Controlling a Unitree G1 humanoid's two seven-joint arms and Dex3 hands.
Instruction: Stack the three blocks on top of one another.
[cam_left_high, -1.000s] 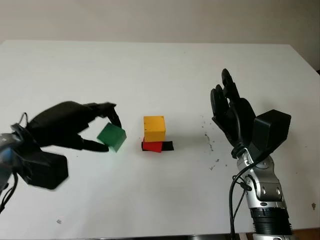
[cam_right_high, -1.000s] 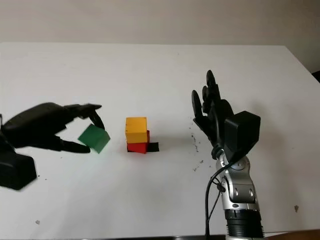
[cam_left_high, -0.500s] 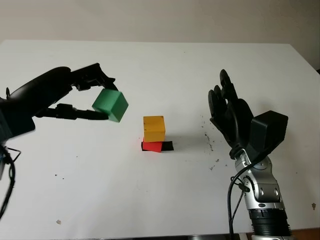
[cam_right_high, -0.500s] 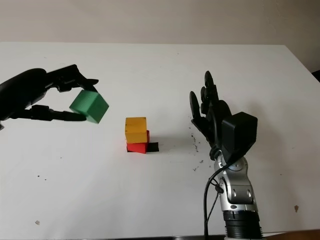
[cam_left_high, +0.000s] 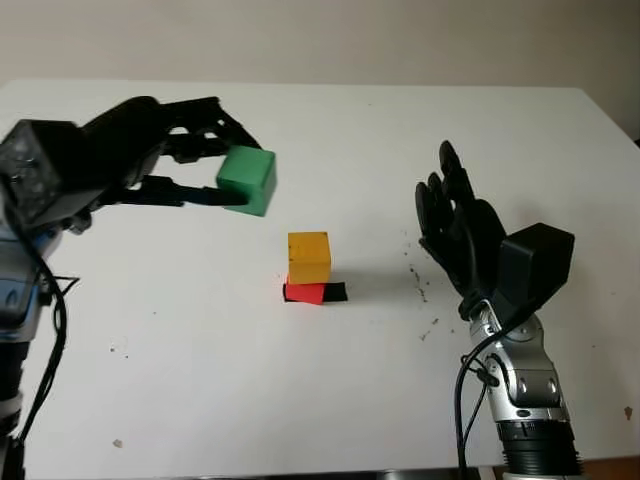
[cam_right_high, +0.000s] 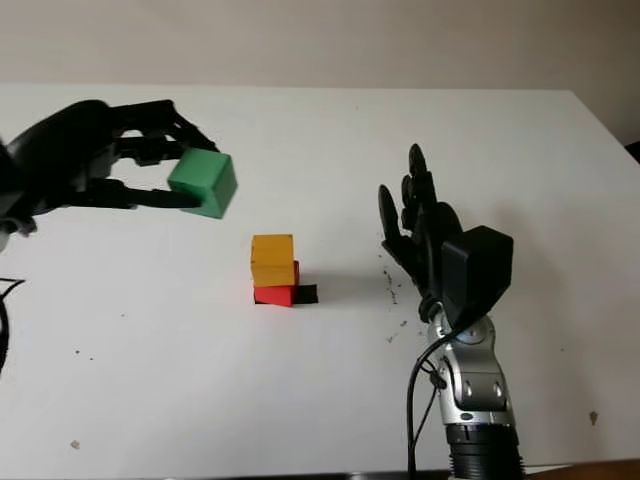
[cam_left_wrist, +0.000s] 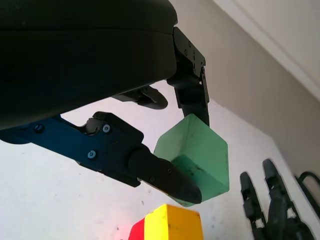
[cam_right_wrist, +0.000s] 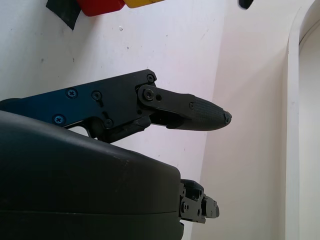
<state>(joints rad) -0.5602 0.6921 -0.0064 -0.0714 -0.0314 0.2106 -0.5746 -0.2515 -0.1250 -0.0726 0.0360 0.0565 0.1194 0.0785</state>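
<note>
My left hand is raised above the table at the left, shut on the green block, which hangs in the air up and to the left of the stack. The wrist view shows the green block pinched between black fingers, with the yellow block below it. On the table's middle the yellow block sits on the red block, which rests on a patch of black tape. My right hand stands open and upright to the right of the stack, apart from it.
The white table spreads wide on all sides of the stack. Small dark specks lie between the stack and my right hand. A wall runs along the table's far edge.
My left hand has lifted the green block off the table and carried it up and to the right, closer to the stack. The right hand has stayed nearly still.
</note>
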